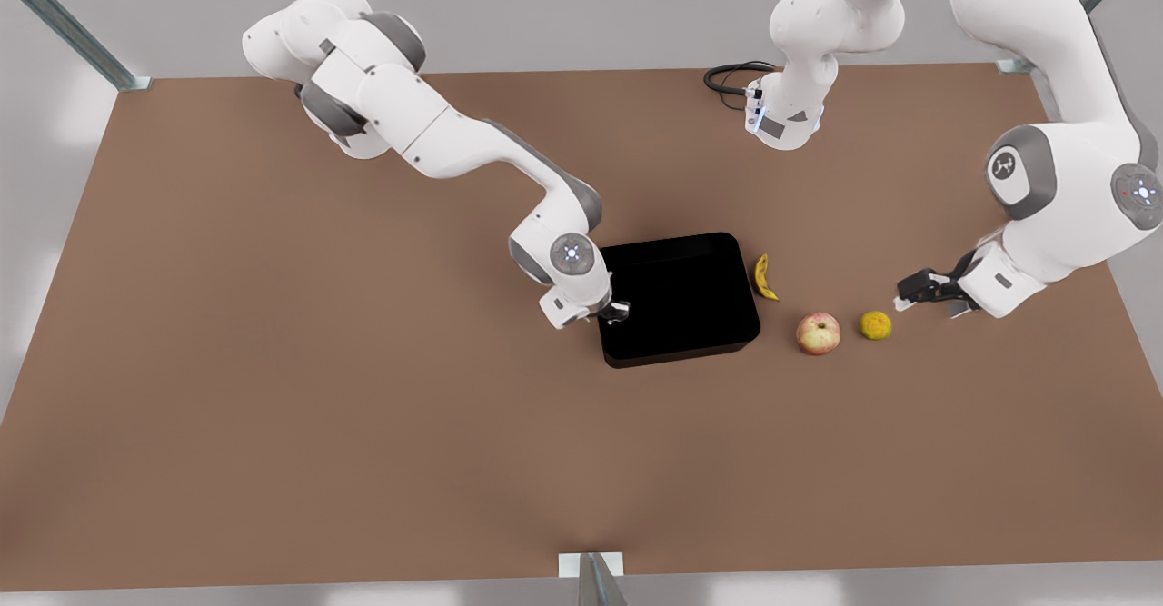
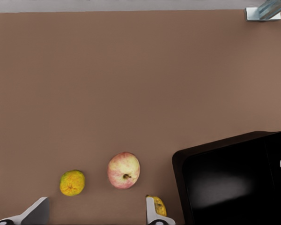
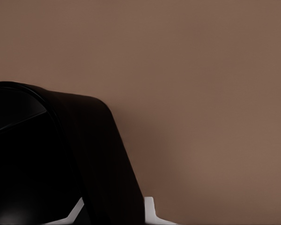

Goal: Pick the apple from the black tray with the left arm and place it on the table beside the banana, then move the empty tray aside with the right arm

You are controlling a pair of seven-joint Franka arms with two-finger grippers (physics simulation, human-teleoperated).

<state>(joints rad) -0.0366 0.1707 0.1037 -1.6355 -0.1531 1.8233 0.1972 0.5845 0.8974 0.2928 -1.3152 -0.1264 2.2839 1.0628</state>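
The apple [image 1: 818, 332] lies on the table [image 1: 273, 361] beyond the black tray's [image 1: 677, 297] banana-side rim, near the banana [image 1: 765, 276] and a small yellow-orange fruit [image 1: 875, 324], so the first half looks done. The left gripper [image 1: 909, 297] hovers past that fruit from the tray, fingers spread and empty. The right gripper [image 1: 618, 312] straddles the tray's opposite rim, whether pinching I cannot tell; moving the tray aside remains.

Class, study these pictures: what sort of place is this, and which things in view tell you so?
Most likely a simulated robot workbench rather than a kitchen: a plain brown table in a metal frame, flanked by two white arms, bearing only a black tray, an apple, a banana and a small yellow-orange fruit.
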